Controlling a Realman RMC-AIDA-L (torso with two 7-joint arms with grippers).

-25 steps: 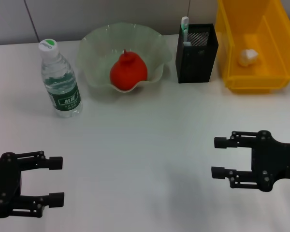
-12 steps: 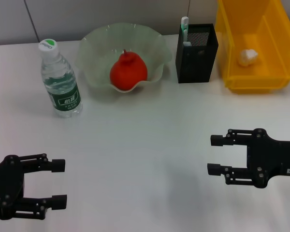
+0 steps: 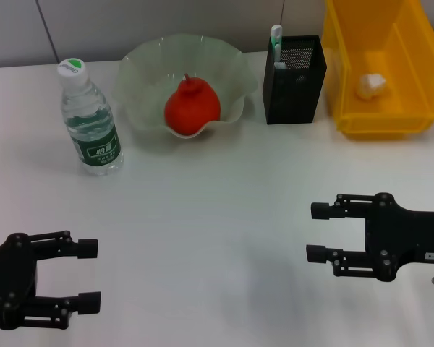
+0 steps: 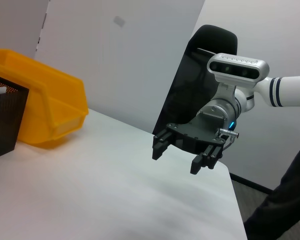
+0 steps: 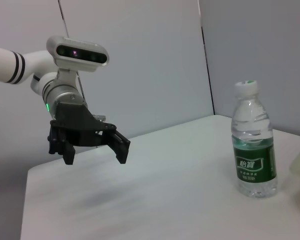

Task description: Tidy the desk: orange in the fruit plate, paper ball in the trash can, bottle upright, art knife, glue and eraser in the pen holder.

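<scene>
The orange [image 3: 192,108] lies in the pale green fruit plate [image 3: 145,65] at the back. The bottle [image 3: 90,121] stands upright at the back left; it also shows in the right wrist view [image 5: 254,148]. The paper ball [image 3: 371,84] lies in the yellow trash can [image 3: 412,87]. The black mesh pen holder [image 3: 295,81] holds a white-and-green stick. My left gripper [image 3: 89,275] is open and empty over the desk [image 3: 202,217] at the front left. My right gripper [image 3: 317,232] is open and empty at the front right. The eraser is not visible.
A grey wall runs behind the desk. In the left wrist view the trash can [image 4: 50,107] and the pen holder [image 4: 2,120] stand to the left of my right gripper [image 4: 177,152]. In the right wrist view my left gripper [image 5: 92,150] hangs over the desk.
The left gripper has barely moved; the right one has shifted slightly left. Both stay open. The objects have not moved.
</scene>
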